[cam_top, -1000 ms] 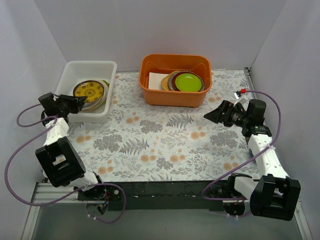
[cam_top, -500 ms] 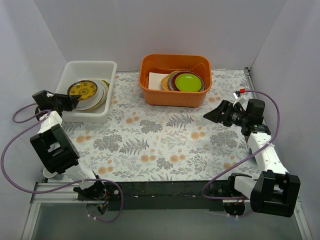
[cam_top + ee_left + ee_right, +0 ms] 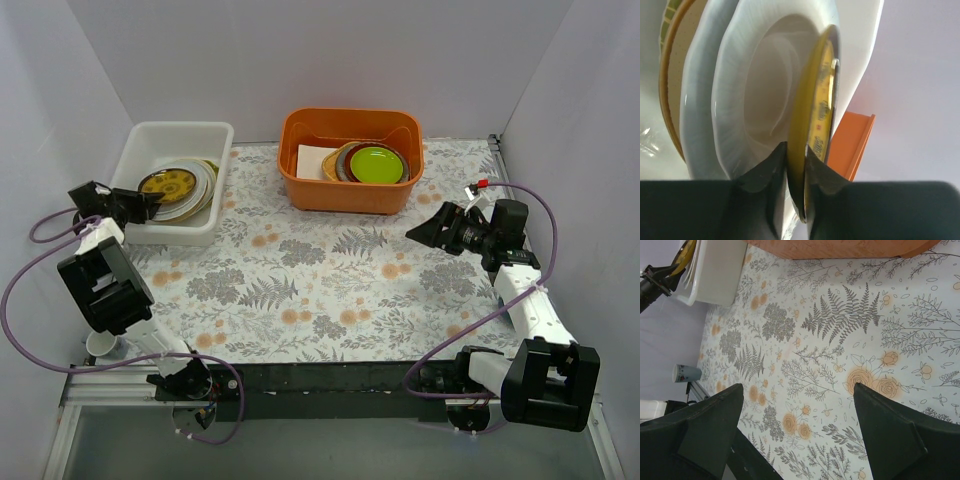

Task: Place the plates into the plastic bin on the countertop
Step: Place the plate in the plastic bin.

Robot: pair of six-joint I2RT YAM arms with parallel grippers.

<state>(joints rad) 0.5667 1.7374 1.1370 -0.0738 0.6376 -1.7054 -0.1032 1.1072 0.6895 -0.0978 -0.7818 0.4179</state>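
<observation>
— As the left arm [image 3: 100, 285] swings its elbow back towards the wall, the left hand [image 3: 140, 203] stays pinched on the rim of the brown-gold plate [image 3: 167, 182].

— And where's that plate?

— Down in the plastic bin [image 3: 180, 128], tilted away from the white plate [image 3: 740, 100]. Only the release is left, I'd say.

— Right hand [image 3: 428, 225]?

— Spread wide, holding nothing, hovering over the worktop [image 3: 330, 280] near the orange tub [image 3: 350, 190].

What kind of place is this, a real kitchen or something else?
Probably a robot test booth, not a kitchen: plain white walls close it in, the countertop looks like a printed sheet, and two arms are bolted to a metal rail.
</observation>
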